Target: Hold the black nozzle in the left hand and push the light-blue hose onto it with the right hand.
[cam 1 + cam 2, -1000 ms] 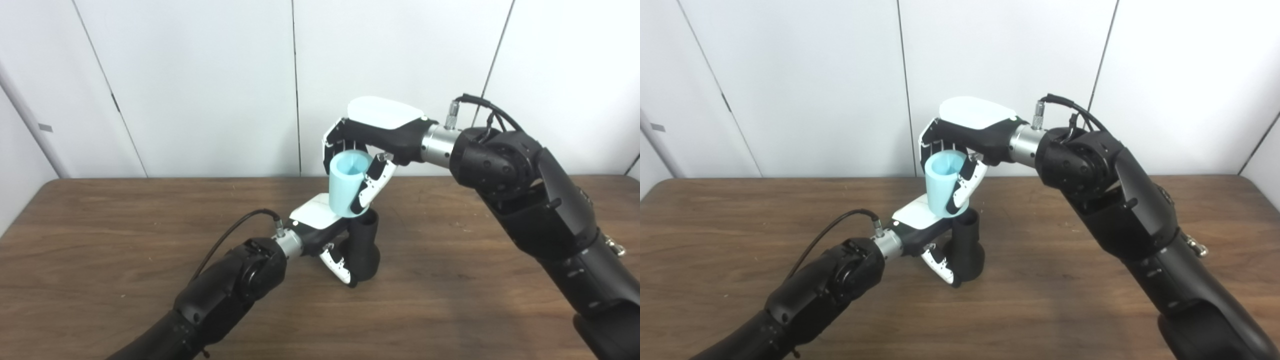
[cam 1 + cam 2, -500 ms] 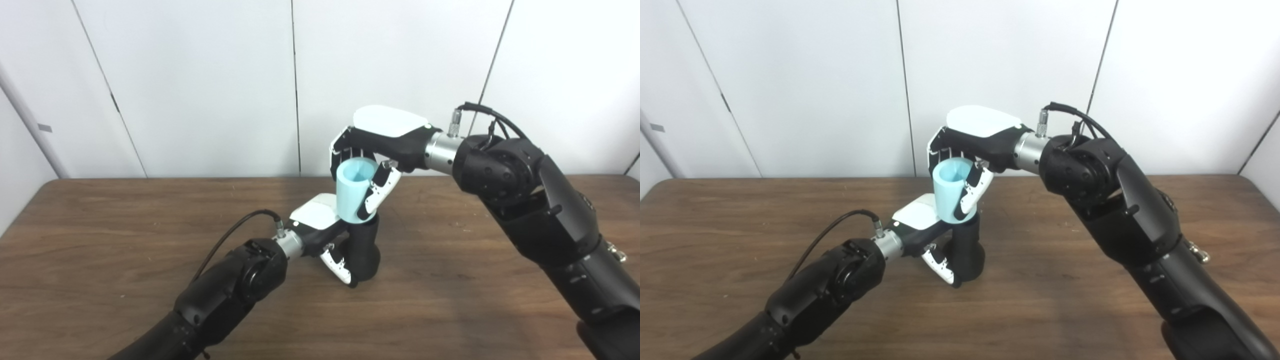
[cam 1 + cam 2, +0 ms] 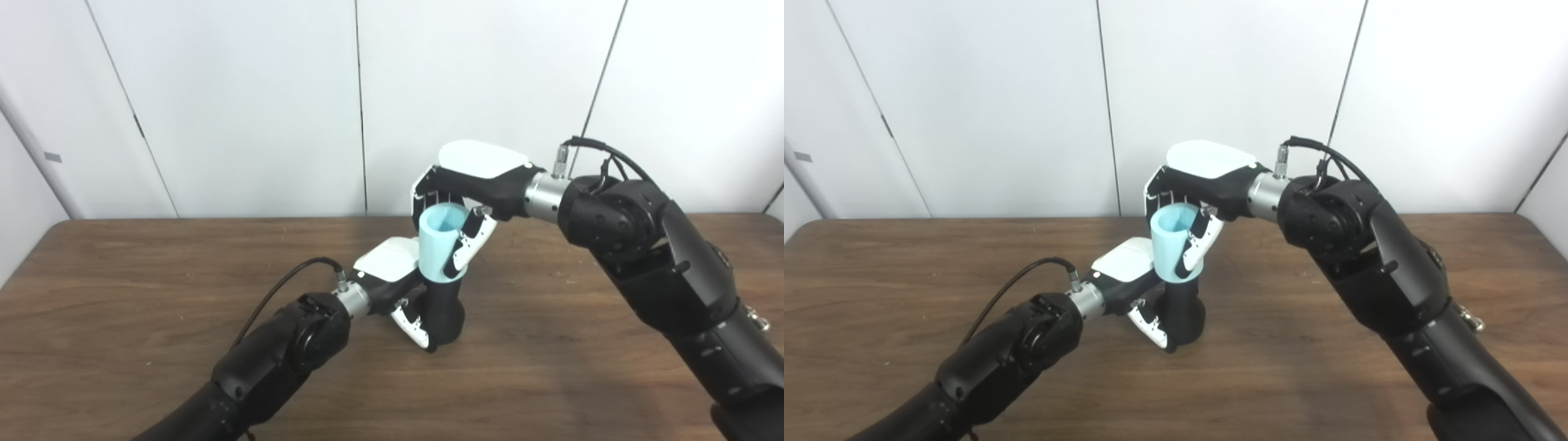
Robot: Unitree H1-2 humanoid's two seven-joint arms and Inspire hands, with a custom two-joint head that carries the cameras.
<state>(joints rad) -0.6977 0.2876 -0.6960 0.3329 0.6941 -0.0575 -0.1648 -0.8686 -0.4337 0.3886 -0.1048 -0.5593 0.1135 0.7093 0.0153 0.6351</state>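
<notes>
Gripping black nozzle – left robot hand, right robot hand clamping light-blue hose atop it, table

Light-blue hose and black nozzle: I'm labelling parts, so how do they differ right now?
The light-blue hose is pale with an open top, above; the black nozzle is dark and sits below it. The right hand holds the hose, the left hand the nozzle. Both stand roughly upright, meeting end to end.

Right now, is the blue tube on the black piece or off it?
On: the light-blue hose covers the top of the black nozzle.
</notes>
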